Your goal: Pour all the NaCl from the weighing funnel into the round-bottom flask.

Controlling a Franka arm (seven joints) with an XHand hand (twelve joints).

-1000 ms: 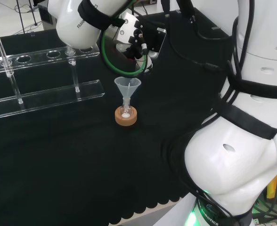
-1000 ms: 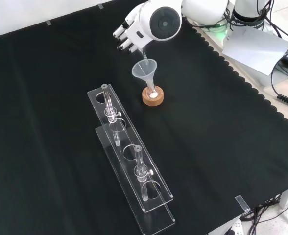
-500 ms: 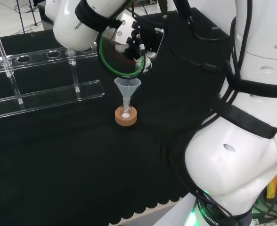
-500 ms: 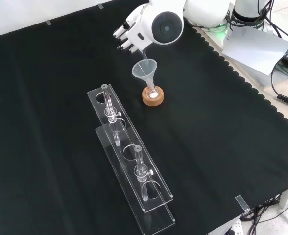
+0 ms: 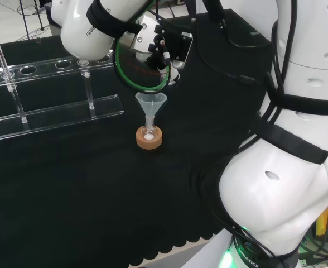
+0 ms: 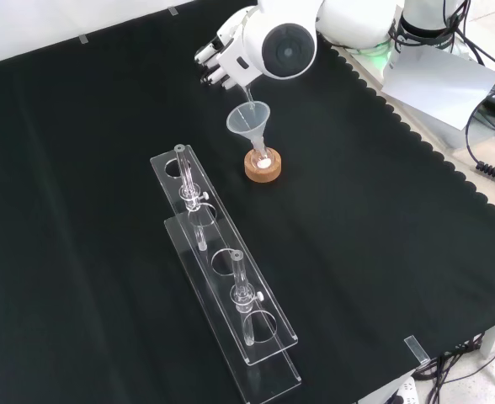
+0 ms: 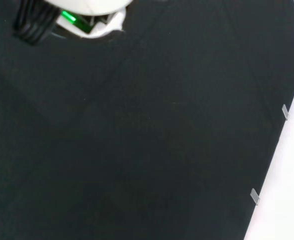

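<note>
A clear plastic funnel [image 5: 151,103] [image 6: 248,119] stands in the neck of a small round-bottom flask [image 5: 149,134] [image 6: 263,160]. The flask rests on a cork ring [image 5: 149,141] [image 6: 263,168], and white powder lies at its bottom. My hand [image 5: 159,47] [image 6: 220,57] hovers just above and behind the funnel, fingers curled. From it a thin clear weighing funnel [image 6: 247,91] slants down with its tip at the funnel's mouth. The arm's white link with the grey cap [image 6: 287,50] covers part of the hand in the front view.
A clear acrylic rack [image 5: 55,114] [image 6: 224,282] with two glass tubes stands left of the flask in the head view and nearer in the front view. The cloth's scalloped edge [image 6: 416,143] runs along the right of the front view. The wrist view shows bare black cloth [image 7: 152,140].
The arm's wrist link has turned a little and shifted slightly, tilting the hand a bit more over the funnel. Flask, funnel and rack have not moved.
</note>
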